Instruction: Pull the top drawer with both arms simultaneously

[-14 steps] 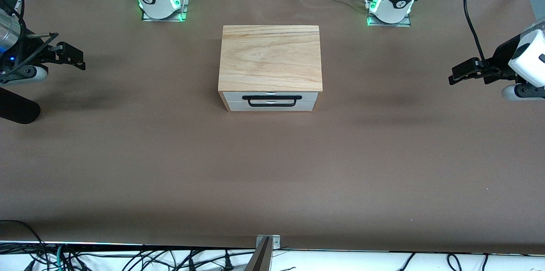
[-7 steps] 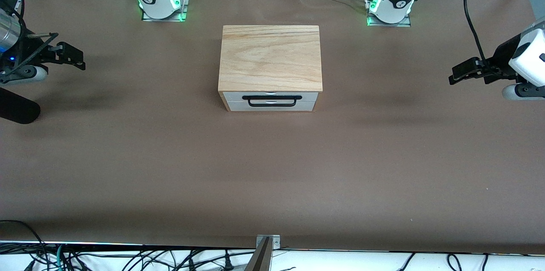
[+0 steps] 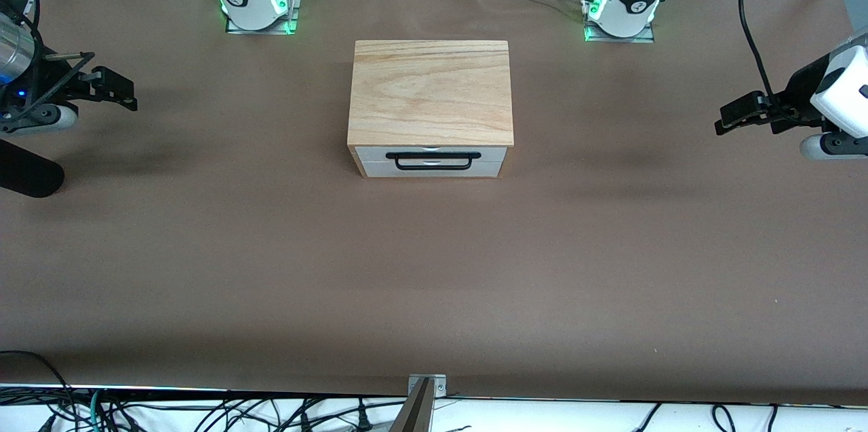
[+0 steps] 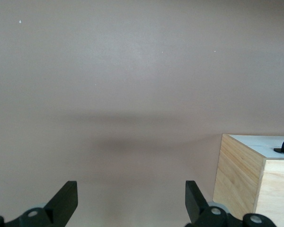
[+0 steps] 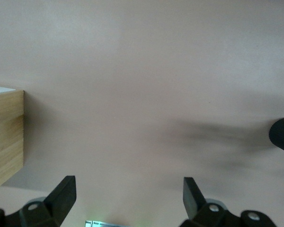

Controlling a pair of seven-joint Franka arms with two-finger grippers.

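We see the left hand [image 3: 724, 121] spread open over the bare worktop [image 3: 434, 269] at the left arm's end, holding nothing. The right hand [image 3: 125, 94] is likewise open and empty over the right arm's end. Between them, well apart from both, the wooden cabinet [image 3: 430, 93] stands mid-worktop, its top drawer [image 3: 488, 154] shut, black handle [image 3: 434, 160] facing the front camera.
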